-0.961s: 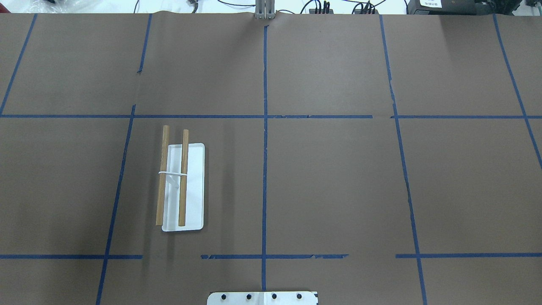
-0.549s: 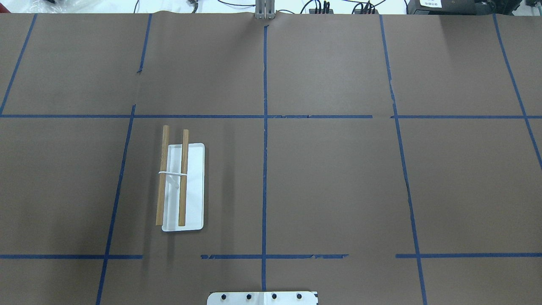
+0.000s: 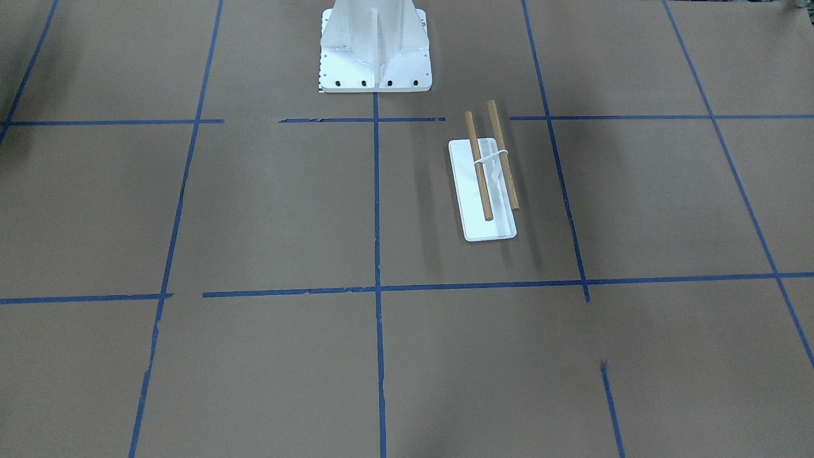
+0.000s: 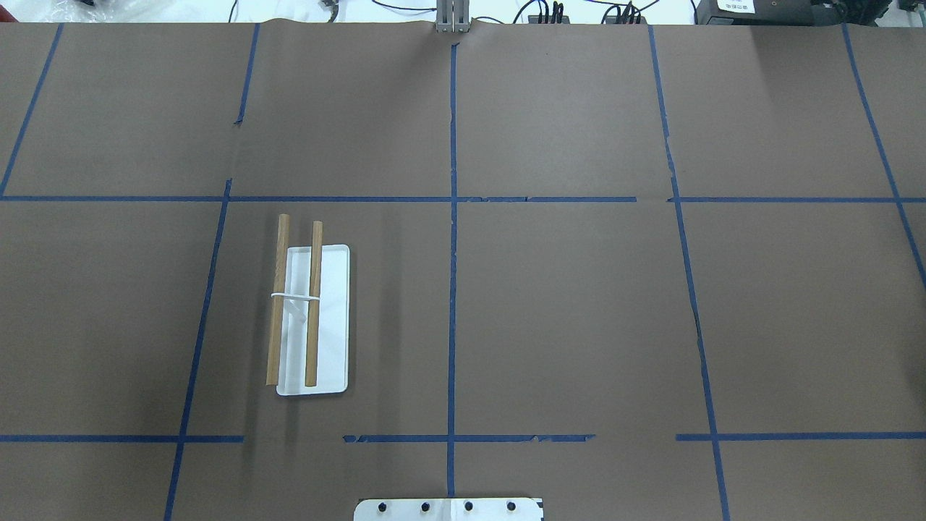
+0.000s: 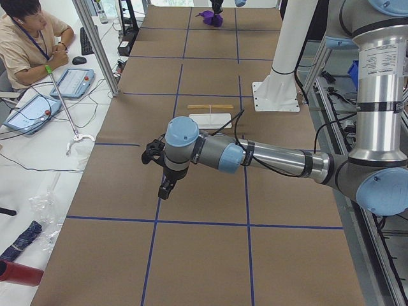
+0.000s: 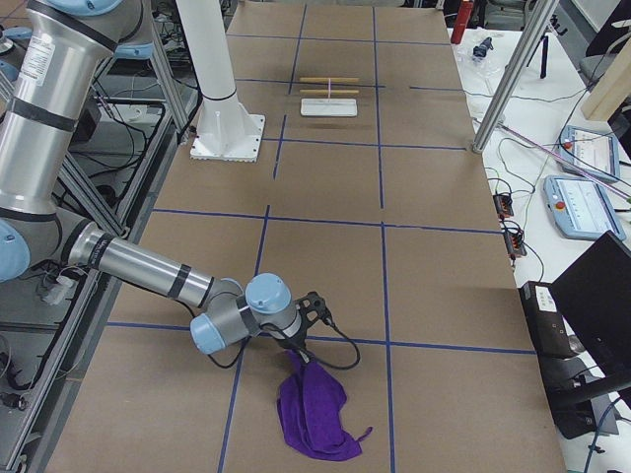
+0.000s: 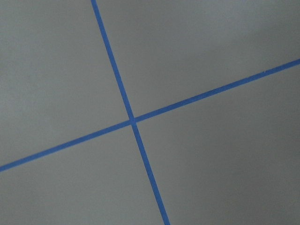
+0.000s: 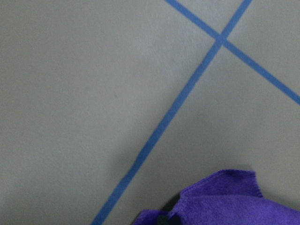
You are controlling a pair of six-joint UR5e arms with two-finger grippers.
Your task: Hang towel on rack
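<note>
The rack is a white base [image 4: 333,325] with two wooden bars [image 4: 313,304] above it, left of the table's middle. It also shows in the front-facing view [image 3: 489,229], the left view [image 5: 210,119] and the right view [image 6: 328,106]. The purple towel [image 6: 315,414] hangs crumpled from my right gripper [image 6: 301,357] down to the table at the far right end. Its edge shows in the right wrist view [image 8: 225,201]. My left gripper [image 5: 163,186] hovers over bare table at the left end. I cannot tell whether my left gripper is open or shut; my right gripper is shut.
Brown paper with blue tape lines [image 4: 453,289] covers the table. The robot's white pedestal [image 3: 375,44] stands at the near edge. An operator [image 5: 29,38] sits with tablets at the far side. Metal frame posts [image 6: 513,74] stand along the far side.
</note>
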